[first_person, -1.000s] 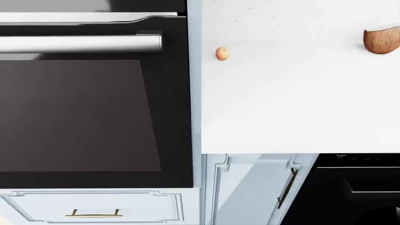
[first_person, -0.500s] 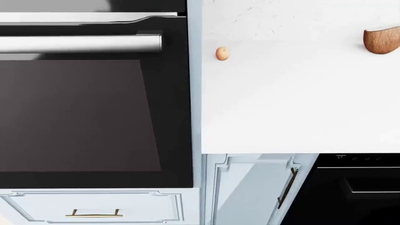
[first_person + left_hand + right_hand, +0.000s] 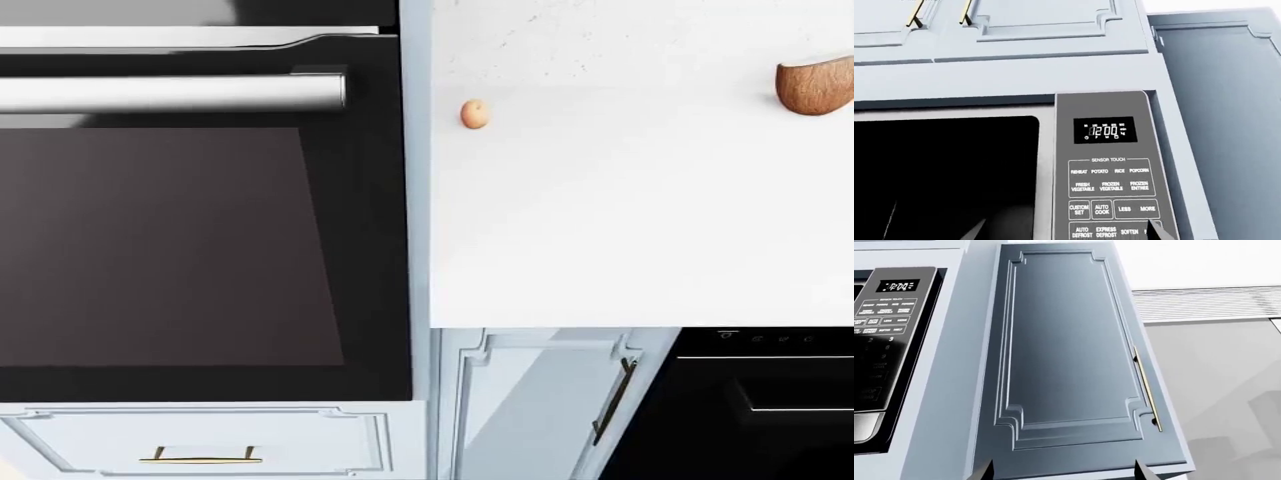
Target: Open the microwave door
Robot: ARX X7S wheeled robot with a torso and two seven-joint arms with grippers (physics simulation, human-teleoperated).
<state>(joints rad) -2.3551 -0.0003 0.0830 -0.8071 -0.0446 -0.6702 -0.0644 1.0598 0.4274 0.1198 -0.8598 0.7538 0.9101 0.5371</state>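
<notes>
The microwave shows in the left wrist view. Its dark door window [image 3: 947,170] lies flush beside the grey control panel [image 3: 1111,170], whose display reads 12:00. No door handle shows. My left gripper [image 3: 1065,230] is open, close in front of the seam between door and panel; one fingertip [image 3: 977,229] is over the glass and the other over the panel's buttons. In the right wrist view the microwave's control panel [image 3: 887,340] sits at the edge. My right gripper [image 3: 1064,470] is open in front of a tall blue-grey cabinet door [image 3: 1061,350]. Neither gripper shows in the head view.
The head view looks down on a black oven door with a silver bar handle [image 3: 174,92], a white countertop [image 3: 641,220] carrying a small orange item [image 3: 474,113] and a wooden piece [image 3: 814,85], a drawer with a gold handle [image 3: 200,458], and a black appliance [image 3: 761,400].
</notes>
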